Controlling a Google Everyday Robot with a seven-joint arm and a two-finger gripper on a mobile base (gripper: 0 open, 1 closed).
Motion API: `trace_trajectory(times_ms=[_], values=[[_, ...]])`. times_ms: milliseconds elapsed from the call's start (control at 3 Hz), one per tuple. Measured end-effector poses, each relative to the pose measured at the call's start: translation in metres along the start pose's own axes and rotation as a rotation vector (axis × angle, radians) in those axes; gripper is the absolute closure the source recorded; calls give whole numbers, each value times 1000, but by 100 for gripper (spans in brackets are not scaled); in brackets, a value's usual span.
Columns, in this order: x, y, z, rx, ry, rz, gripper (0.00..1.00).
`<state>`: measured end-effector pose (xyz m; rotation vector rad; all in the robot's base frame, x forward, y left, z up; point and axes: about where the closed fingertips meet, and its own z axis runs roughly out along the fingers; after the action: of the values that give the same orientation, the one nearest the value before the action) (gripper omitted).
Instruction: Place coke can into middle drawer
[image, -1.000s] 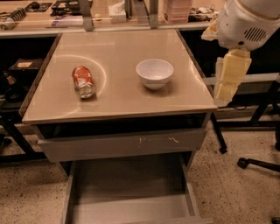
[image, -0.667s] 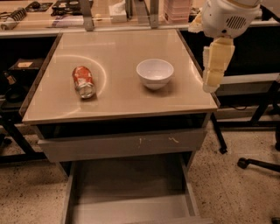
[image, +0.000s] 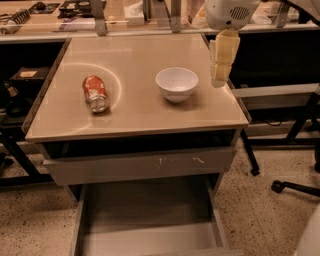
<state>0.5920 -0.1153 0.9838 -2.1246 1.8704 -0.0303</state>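
The table (image: 135, 117) fills the middle of the frame, its pale top glossy. Below it, at the bottom centre, the middle drawer (image: 150, 207) stands pulled out, its flat grey floor bare. Just above that is a closed drawer (image: 120, 167) with pale scratches on its grey front.

The arm (image: 227, 12) enters at the upper right, its white wrist housing cut off by the top edge. From it the gripper (image: 218, 81) hangs straight down, cream-coloured, its tip over the table's right edge just right of the bowl (image: 176, 84). It is open. It grips nothing.

The can (image: 96, 93) lies on its side at centre left of the tabletop, well apart from the gripper (silver end toward the camera). Its white markings on red cannot be read.
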Motion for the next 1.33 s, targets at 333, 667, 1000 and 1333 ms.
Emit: trace_trajectory(times_ms=[333, 667, 1000, 1333], values=[[-3, -11, 0, 37, -14, -1, 0], [-22, -24, 0, 53, -7, -7, 0], [-63, -46, 10, 49, -48, -66, 0], [-98, -63, 21, 37, -96, -125, 0]])
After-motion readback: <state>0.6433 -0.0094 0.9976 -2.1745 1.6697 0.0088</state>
